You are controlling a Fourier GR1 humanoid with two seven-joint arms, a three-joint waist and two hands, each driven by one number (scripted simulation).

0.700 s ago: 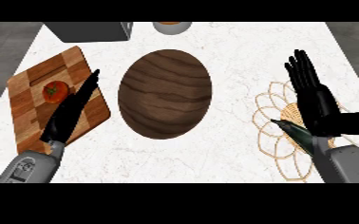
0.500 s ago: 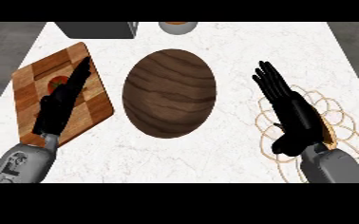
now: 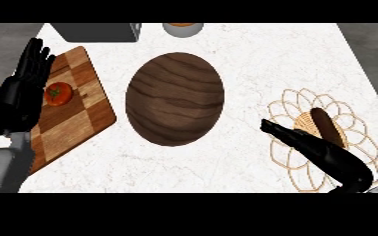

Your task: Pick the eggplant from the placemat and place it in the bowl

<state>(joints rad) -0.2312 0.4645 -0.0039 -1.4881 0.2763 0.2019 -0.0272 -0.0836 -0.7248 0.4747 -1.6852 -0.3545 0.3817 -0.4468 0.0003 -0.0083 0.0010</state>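
Observation:
A dark brown eggplant lies on the tan woven placemat at the right of the counter. A large wooden bowl stands in the middle and holds nothing. My right hand lies low over the placemat's near left part, fingers straight and pointing up-left, just left of the eggplant and not around it. My left hand rests open at the left edge, fingers up, over the cutting board's left side.
A checkered wooden cutting board with a red tomato lies at the left. A grey box and a small white cup stand along the far edge.
The view has barely changed. My right hand has dropped lower and flattened over the placemat, uncovering the eggplant. My left hand has slid toward the left edge.

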